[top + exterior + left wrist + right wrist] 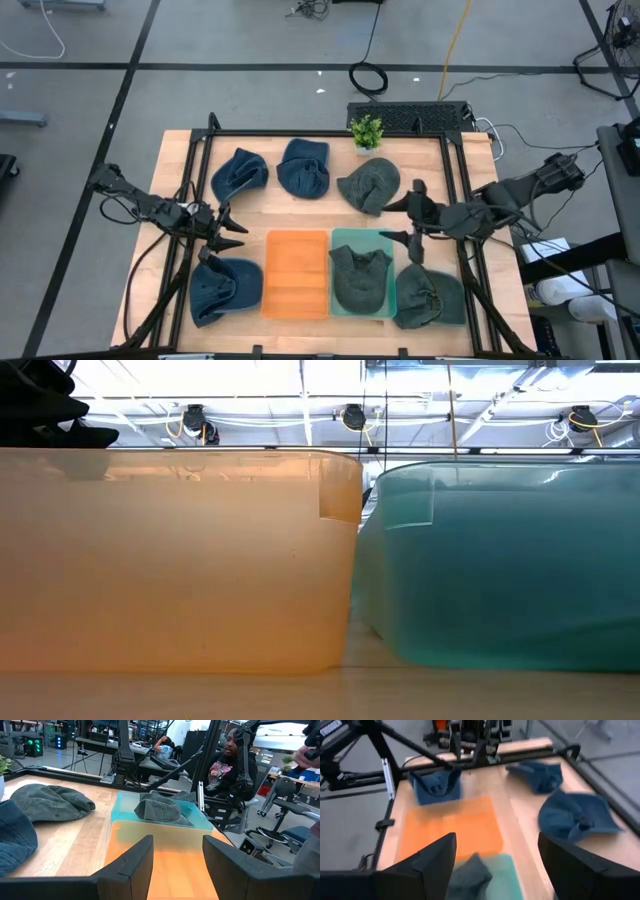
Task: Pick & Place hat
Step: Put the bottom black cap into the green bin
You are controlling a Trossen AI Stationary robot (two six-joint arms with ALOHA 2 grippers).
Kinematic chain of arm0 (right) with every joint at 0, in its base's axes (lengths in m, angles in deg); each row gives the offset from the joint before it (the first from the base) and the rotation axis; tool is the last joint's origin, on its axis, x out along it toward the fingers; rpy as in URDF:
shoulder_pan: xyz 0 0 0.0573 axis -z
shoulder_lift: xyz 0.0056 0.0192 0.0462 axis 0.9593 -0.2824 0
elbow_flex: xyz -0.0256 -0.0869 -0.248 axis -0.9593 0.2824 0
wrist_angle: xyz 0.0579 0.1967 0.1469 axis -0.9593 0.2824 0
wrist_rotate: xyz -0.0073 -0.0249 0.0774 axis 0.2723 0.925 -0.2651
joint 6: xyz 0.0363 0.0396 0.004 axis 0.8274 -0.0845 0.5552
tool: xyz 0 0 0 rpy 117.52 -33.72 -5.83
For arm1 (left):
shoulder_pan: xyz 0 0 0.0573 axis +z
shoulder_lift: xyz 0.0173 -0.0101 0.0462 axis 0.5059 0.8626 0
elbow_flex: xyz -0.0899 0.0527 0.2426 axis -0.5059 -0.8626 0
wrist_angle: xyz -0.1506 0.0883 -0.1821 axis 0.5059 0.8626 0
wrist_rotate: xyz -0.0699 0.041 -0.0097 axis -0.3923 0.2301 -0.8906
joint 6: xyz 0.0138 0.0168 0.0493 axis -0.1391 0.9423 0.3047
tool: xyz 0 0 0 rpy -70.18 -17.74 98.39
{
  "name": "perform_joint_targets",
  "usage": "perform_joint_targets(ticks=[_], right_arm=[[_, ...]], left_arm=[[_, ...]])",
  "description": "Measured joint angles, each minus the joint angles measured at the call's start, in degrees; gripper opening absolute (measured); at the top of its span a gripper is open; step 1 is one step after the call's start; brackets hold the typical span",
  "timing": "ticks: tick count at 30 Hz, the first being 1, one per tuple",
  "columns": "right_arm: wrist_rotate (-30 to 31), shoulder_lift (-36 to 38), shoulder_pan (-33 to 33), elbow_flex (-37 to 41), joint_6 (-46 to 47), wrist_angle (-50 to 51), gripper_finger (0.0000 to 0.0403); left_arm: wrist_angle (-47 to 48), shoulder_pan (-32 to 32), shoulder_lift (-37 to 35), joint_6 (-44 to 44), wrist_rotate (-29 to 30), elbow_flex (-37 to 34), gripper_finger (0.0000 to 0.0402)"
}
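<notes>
A dark olive-green cloth hat lies crumpled inside the translucent teal plastic bin, which stands on the light wooden tabletop touching the translucent orange plastic bin on its left side. The orange bin holds nothing visible. In the left wrist view the same green hat rises above the teal bin's rim.

Other hats lie around the bins: a second olive-green hat just beside the teal bin's right wall, a third olive-green hat behind the teal bin, two dark blue cloth hats and along the back of the tabletop, and a further dark blue hat left of the orange bin. A small green potted plant stands at the back edge.

The right pincer hovers above the teal bin's back right corner, its fingers spread wide and holding nothing. The left pincer sits just left of the orange bin, above the near blue hat, fingers parted and empty.

Beyond the tabletop, a seated person shows in the left wrist view.
</notes>
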Motion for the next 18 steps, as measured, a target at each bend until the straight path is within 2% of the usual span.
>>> perform_joint_targets(ticks=[6, 13, 18], right_arm=[[-0.3, -1.6, -3.5, -5.8, 7.4, 8.7, 0.0271], [-0.6, -4.0, -9.2, -10.5, 12.6, 14.4, 0.027], [-3.5, -5.8, -12.0, -14.0, 16.8, 18.1, 0.0272]], left_arm=[[0.0, 0.0, 0.0, 0.0, 0.0, 0.0, 0.0179], [0.0, 0.0, 0.0, 0.0, 0.0, 0.0, 0.0179], [0.0, 0.0, 0.0, 0.0, 0.0, 0.0, 0.0179]])
